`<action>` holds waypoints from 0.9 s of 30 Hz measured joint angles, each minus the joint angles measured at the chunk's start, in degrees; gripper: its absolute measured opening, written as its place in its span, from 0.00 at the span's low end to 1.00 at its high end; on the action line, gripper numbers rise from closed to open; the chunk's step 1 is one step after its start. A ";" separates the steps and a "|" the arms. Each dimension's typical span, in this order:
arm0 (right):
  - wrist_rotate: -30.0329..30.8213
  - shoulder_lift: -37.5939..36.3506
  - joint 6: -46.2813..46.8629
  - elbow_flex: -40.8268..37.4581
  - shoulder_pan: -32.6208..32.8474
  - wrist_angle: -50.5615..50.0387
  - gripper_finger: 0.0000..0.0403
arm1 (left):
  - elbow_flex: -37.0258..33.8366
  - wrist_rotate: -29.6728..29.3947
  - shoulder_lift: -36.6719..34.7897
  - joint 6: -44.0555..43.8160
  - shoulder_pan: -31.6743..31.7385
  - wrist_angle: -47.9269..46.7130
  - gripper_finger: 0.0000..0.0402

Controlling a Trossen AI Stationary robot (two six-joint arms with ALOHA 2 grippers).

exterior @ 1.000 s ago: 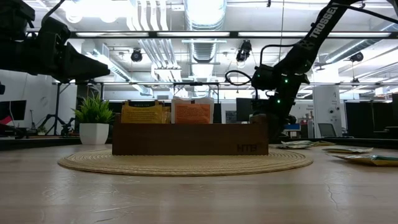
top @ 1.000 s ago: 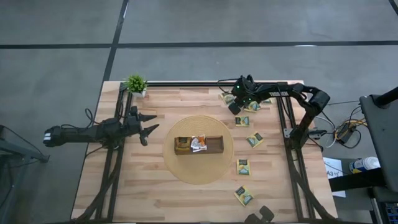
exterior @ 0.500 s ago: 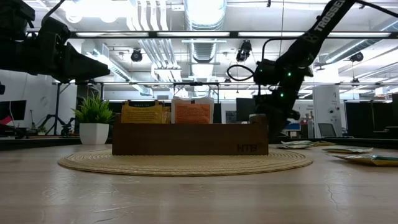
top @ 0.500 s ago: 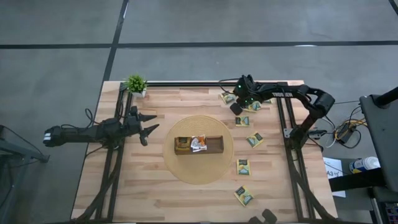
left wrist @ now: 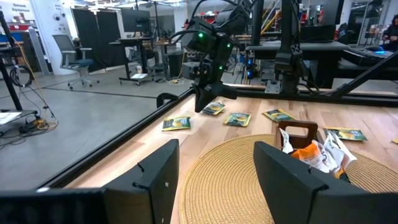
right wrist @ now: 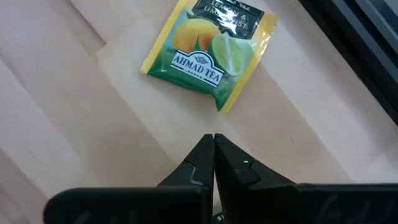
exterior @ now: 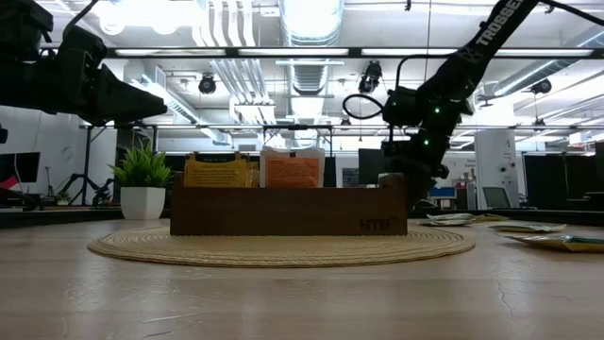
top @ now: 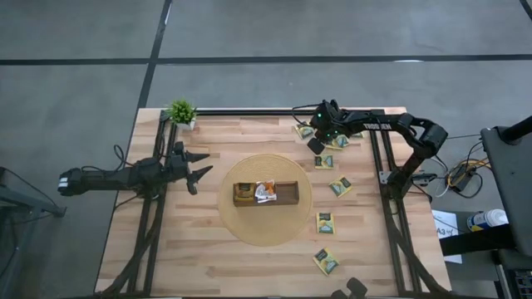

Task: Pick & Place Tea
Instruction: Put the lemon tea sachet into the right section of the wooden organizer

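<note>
My right gripper (right wrist: 213,140) is shut and empty. It hangs over the table's far right part (top: 315,144), its fingertips pointing down at bare wood. A green-and-yellow tea sachet (right wrist: 208,53) lies flat just beyond them. More sachets (top: 324,161) (top: 341,187) (top: 325,223) lie flat on the right side. The brown wooden tray (top: 287,193) sits on a round woven mat (top: 264,224) and holds a yellow sachet (top: 243,193) and an orange-white one (top: 266,191), both standing upright (exterior: 293,170). My left gripper (top: 198,167) waits open, left of the mat.
A small potted plant (top: 181,112) stands at the far left corner. Black rails (top: 249,112) run along the far edge and down both sides. One more sachet (top: 326,262) lies near the right front. Bare wood shows left of and in front of the mat.
My right gripper has risen a little above the table near the far right sachets and has stayed over the same spot. The sachets and the tray have not moved.
</note>
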 joint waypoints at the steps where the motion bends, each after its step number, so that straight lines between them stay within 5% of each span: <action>1: -0.02 0.00 -0.06 0.01 0.05 0.07 0.02 | 0.01 0.00 0.00 -0.01 0.00 0.01 0.50; 14: 0.00 0.00 -0.43 0.12 0.13 2.42 0.04 | 0.00 0.00 0.00 0.00 -0.01 0.01 0.50; 27: 0.02 0.00 1.52 0.15 0.11 5.88 0.36 | 0.02 0.00 0.00 0.00 -0.07 0.01 0.50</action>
